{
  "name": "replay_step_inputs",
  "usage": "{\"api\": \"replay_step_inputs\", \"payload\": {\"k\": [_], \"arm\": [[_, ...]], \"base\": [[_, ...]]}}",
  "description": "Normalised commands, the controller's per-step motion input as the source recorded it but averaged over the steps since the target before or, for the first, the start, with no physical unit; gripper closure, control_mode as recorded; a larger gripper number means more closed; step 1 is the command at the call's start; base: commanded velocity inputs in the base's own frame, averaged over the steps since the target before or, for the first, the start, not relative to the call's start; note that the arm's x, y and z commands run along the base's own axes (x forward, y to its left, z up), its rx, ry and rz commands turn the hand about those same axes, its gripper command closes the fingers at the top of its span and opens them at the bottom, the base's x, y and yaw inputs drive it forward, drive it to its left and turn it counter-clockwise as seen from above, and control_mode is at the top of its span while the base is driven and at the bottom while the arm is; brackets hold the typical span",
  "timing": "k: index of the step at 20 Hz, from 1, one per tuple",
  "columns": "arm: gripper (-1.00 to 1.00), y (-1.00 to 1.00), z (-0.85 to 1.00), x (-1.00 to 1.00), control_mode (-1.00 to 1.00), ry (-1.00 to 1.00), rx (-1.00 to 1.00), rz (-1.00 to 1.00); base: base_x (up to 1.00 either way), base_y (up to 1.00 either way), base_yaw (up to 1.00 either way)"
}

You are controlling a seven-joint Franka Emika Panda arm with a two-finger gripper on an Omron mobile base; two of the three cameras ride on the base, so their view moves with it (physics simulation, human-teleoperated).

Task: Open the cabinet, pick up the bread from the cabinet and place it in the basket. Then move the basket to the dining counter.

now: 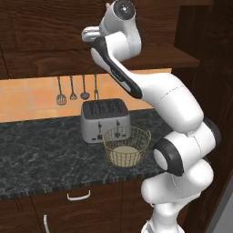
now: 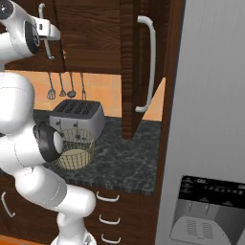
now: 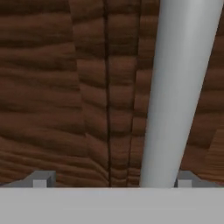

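Opening the cabinet (image 3: 65,87): wide-open gripper (image 3: 111,180) straddles the silver handle (image 3: 175,87) toward 3 o'clock; next, close and pull.

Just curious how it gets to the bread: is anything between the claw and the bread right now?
Yes. The cabinet door in front of the open gripper looks closed, its silver handle standing between the fingers. No bread shows; the basket waits below.

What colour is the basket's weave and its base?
The basket has tan-gold wire and a pale beige base, clearest in the left base view.
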Motion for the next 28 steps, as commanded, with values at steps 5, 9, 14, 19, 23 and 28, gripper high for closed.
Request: {"api": "replay_step_inputs", "payload": {"k": [5,9,14,19,23,28], "arm": [[1.00,0.00,-0.10,0.49,-1.00,-0.12,-0.03,-0.01],[1.00,0.00,0.02,0.17,-1.00,-0.03,0.00,0.00],[1.00,0.00,0.18,-0.49,-1.00,-0.03,0.04,-0.02],[1.00,0.00,0.54,-1.00,-1.00,0.00,0.07,-0.02],[1.00,0.02,0.44,-1.00,-1.00,0.00,0.05,-0.03],[1.00,0.23,0.37,-1.00,-1.00,0.00,0.05,-0.06]], "base": [[0.00,0.00,0.00],[0.00,0.00,0.00],[0.00,0.00,0.00],[0.00,0.00,0.00],[0.00,0.00,0.00],[0.00,0.00,0.00]]}}
